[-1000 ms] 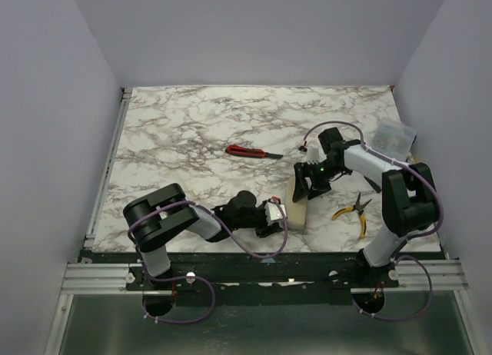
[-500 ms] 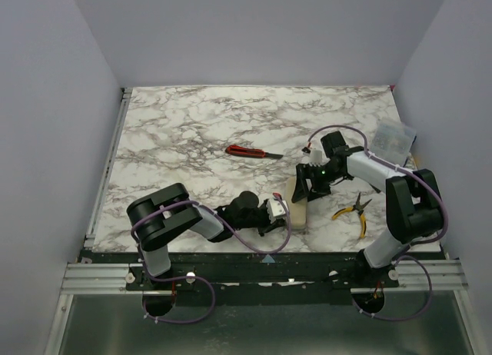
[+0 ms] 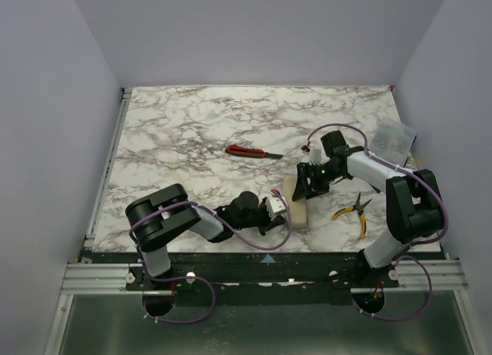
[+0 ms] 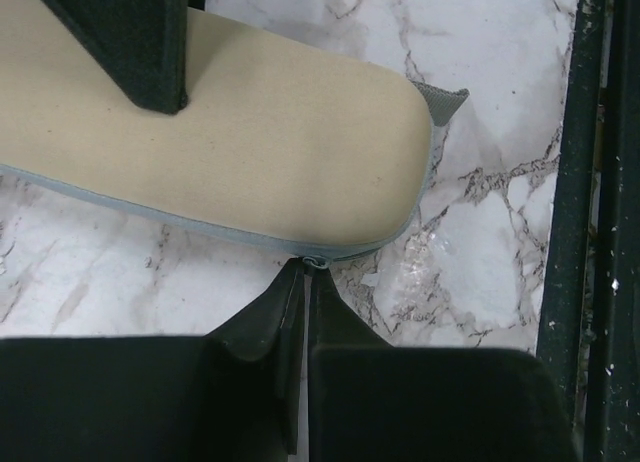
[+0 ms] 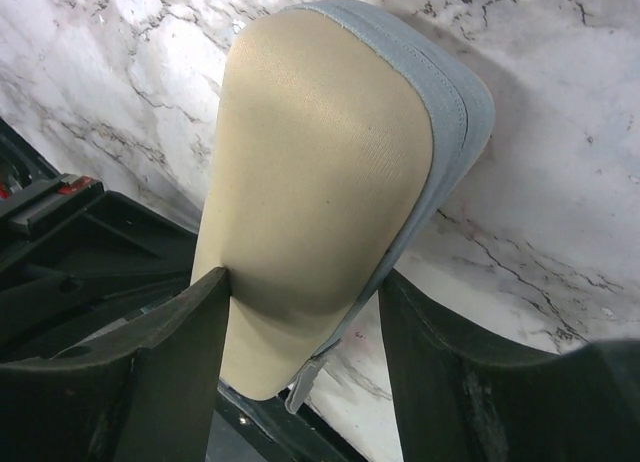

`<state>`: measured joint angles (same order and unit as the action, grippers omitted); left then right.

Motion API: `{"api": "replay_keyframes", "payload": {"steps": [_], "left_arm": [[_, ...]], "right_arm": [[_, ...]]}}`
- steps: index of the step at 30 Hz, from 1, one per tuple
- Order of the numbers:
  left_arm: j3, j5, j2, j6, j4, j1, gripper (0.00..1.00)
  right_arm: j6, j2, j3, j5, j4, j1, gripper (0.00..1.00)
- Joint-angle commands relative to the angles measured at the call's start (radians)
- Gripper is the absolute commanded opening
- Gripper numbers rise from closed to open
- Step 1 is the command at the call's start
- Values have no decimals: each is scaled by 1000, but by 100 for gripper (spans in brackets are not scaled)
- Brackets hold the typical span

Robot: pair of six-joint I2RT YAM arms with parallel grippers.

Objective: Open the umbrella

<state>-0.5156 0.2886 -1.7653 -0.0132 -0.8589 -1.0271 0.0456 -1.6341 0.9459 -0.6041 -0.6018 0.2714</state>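
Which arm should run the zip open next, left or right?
Left. The left gripper is shut at the zip pull of the umbrella, seemingly pinching it; the right gripper only straddles its far end, jaws open, better for bracing.

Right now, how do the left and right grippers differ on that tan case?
The left gripper is shut, while the right gripper has its jaws apart. The left pinches the zip pull on the long edge of the tan case. The right straddles the case's rounded end, and I can't tell if it is clamping. Both are on the same case, which lies on the marble table.
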Motion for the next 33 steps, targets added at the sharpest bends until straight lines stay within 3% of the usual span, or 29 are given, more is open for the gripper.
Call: {"api": "replay_keyframes", "payload": {"steps": [1,10,28,33], "left_arm": [[-32,-102,40,-46,24,25,0],[-96,-154,20,-137,113,99,0],[-222,-59,-2,-281,242,293,0],[-222,-46,2,-311,247,310,0]], "right_arm": [[-91,-18,32,-16,7,-2,53],[-265,-68,84,-44,-66,-1,43],[-580,-150,140,-43,-210,-1,40],[-755,-158,168,-55,-264,1,40]]}}
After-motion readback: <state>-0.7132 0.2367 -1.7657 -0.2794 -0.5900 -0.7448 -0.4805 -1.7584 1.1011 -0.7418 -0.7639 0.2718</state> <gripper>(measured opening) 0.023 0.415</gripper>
